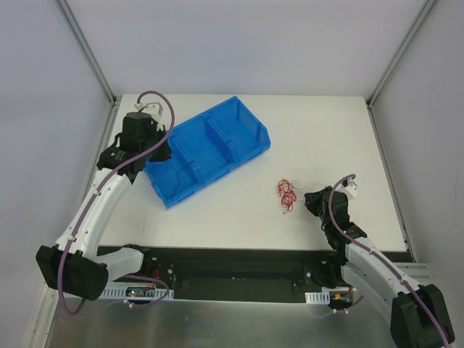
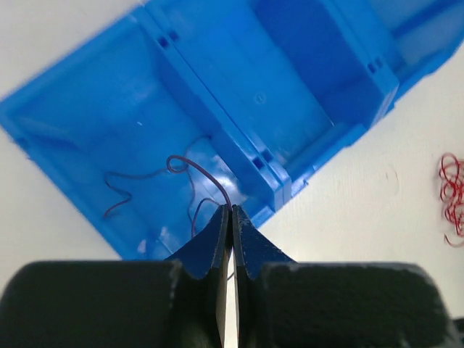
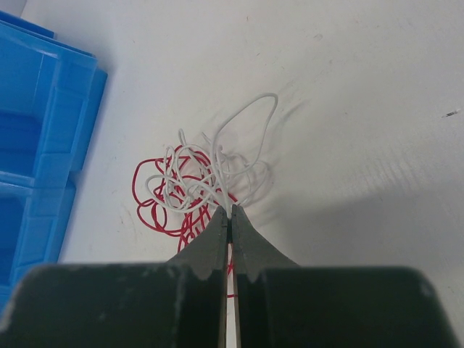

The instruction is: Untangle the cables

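My left gripper [image 2: 230, 210] is shut on one end of a thin dark cable [image 2: 185, 165]. That cable curls down into the near compartment of a blue bin [image 2: 312, 65]. In the top view the left gripper [image 1: 152, 161] hangs over the bin's left end, and the dark cable [image 1: 174, 174] shows faintly inside. My right gripper [image 3: 230, 210] is shut on a white cable [image 3: 250, 109], whose loops rise over a red cable [image 3: 148, 206] that lies on the table. The top view shows the red cable [image 1: 286, 194] just left of the right gripper [image 1: 307, 199].
The blue bin [image 1: 196, 125] lies at an angle on the white table [image 1: 326, 130], with two dividers between its three compartments. Its corner [image 3: 43, 109] shows at the left of the right wrist view. The red cable [image 2: 451, 192] shows at the right edge of the left wrist view.
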Robot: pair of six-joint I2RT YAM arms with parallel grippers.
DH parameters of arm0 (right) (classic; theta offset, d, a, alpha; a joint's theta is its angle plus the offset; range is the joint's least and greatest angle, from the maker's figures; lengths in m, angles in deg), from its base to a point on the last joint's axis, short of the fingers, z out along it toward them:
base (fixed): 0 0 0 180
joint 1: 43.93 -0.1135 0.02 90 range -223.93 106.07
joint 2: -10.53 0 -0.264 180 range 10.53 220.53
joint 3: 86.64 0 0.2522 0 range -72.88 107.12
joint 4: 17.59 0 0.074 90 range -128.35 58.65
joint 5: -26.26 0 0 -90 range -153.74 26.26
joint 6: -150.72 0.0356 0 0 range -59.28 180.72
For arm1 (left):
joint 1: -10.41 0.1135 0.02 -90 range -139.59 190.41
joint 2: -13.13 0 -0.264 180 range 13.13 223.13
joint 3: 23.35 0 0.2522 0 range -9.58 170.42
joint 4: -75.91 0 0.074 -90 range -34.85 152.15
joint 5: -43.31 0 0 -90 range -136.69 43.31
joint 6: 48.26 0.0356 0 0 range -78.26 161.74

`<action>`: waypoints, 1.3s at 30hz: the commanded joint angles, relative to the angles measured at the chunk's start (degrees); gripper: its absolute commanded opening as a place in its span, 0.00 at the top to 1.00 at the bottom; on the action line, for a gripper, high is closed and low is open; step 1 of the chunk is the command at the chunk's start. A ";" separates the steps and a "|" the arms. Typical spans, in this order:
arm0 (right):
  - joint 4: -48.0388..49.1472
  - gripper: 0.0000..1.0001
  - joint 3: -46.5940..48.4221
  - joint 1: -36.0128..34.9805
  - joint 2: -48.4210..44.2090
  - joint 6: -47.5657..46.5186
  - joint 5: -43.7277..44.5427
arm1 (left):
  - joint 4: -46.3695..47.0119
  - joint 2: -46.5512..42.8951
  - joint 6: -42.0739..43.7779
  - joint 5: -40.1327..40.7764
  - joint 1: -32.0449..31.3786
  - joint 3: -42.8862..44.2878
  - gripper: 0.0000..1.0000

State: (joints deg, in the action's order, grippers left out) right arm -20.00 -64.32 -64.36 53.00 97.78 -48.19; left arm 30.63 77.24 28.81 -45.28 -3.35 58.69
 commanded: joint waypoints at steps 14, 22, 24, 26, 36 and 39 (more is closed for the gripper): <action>3.24 0.99 1.02 0.47 -0.47 -0.93 -0.70 | 7.27 2.33 -7.81 -3.27 3.12 -10.25 1.00; 5.96 0.99 1.46 0.56 1.46 -3.04 -4.38 | 5.87 -4.17 -8.43 3.16 3.83 -11.94 0.22; 6.22 0.99 1.90 0.56 2.34 -3.48 -5.26 | 5.95 -5.05 -7.29 -2.78 3.83 -11.23 0.22; 6.40 0.99 2.25 0.56 3.22 -3.66 -5.79 | 5.95 -4.62 -8.42 -11.56 3.74 -11.23 0.23; 14.91 0.99 1.81 0.39 5.68 -8.66 -16.93 | 26.76 3.89 -14.93 -26.55 -21.02 -19.67 0.32; 18.16 0.99 2.87 0.39 8.57 -10.68 -23.17 | 28.54 9.87 -14.93 -24.27 -26.39 -17.13 0.39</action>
State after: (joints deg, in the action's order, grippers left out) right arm -10.25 -64.10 -64.16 58.86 91.11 -61.59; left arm 50.43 81.99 15.50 -67.97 -24.29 39.80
